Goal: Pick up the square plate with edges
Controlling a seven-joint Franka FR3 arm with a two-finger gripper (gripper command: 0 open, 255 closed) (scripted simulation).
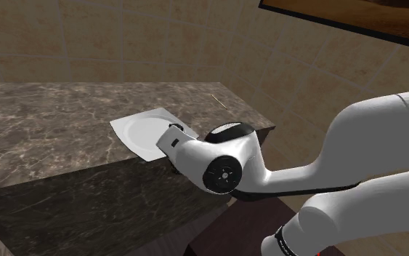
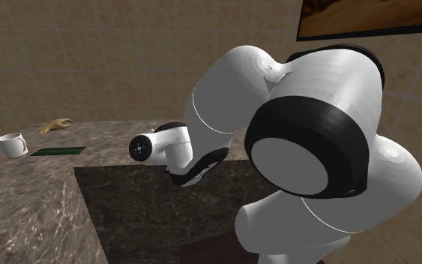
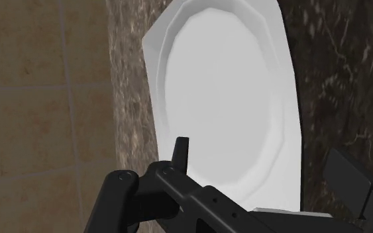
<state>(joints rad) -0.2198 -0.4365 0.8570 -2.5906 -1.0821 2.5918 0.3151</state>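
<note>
A white square plate (image 1: pixel 146 132) with a raised rim and a round well lies flat near the edge of the dark marble counter (image 1: pixel 43 138). In the shoulder view the arm's white hand (image 1: pixel 177 143) comes down over the plate's corner nearest the stand and covers it. In the wrist view the plate (image 3: pixel 224 93) lies close below the hand, and my gripper (image 3: pixel 261 155) is open. One black finger (image 3: pixel 180 153) stands over the plate's rim on the tiled-wall side. The other finger (image 3: pixel 350 177) is beyond the opposite rim, above bare marble. Neither finger visibly touches the plate.
The counter ends just beside the plate, with its dark marble front below that edge. In the second exterior view a white mug (image 2: pixel 11 144), a flat green item (image 2: pixel 55 151) and a tan object (image 2: pixel 55 125) sit far along the counter. The arm's bulk (image 2: pixel 314 142) blocks that view's right.
</note>
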